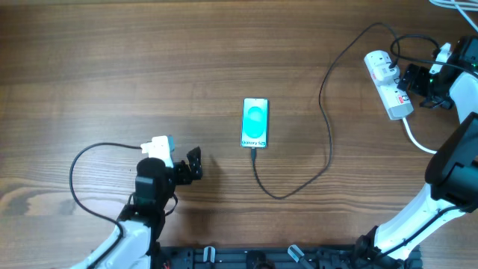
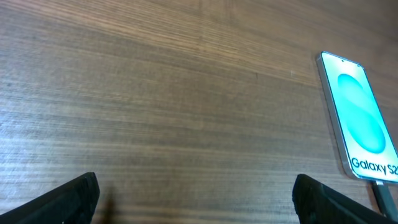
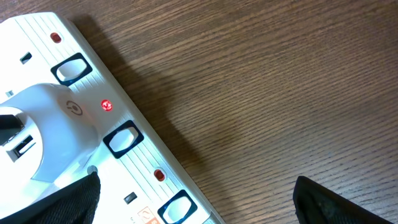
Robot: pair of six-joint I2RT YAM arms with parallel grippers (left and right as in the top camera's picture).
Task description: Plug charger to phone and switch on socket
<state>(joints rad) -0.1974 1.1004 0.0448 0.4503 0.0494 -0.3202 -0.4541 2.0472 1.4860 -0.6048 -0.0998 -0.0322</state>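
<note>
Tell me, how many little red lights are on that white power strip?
3, in the right wrist view: one light near the strip's upper end, one glowing beside the adapter, one lower down. More may lie off-frame.

The wooden table is dark brown, its grain running from side to side in long streaks, with a paler swirl near the front left corner. Seen close from either wrist view, the surface shows fine, even lines and a dull sheen. Along the near edge lies a black rail carrying a couple of small grey clips. At the far right corner thin pale wires run out of view.
</note>
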